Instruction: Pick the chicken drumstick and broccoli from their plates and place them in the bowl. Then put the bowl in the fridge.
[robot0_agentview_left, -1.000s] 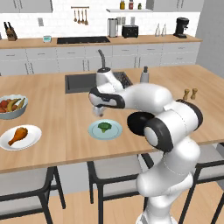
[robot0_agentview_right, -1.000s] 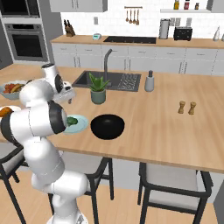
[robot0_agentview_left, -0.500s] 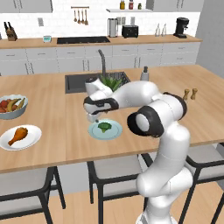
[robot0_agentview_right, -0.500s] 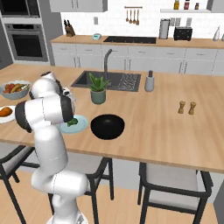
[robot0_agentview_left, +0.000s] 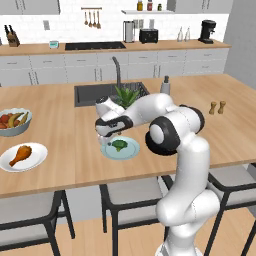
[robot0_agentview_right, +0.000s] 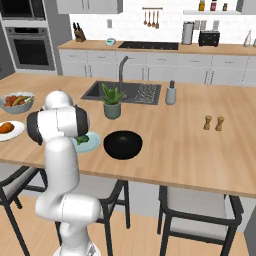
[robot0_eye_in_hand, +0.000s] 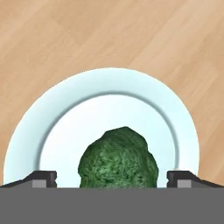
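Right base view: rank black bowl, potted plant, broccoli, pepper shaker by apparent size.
1. black bowl
2. potted plant: narrower than the bowl but taller, and farther back, so these top two are close
3. broccoli: partly hidden behind the arm, so unsure against the next
4. pepper shaker
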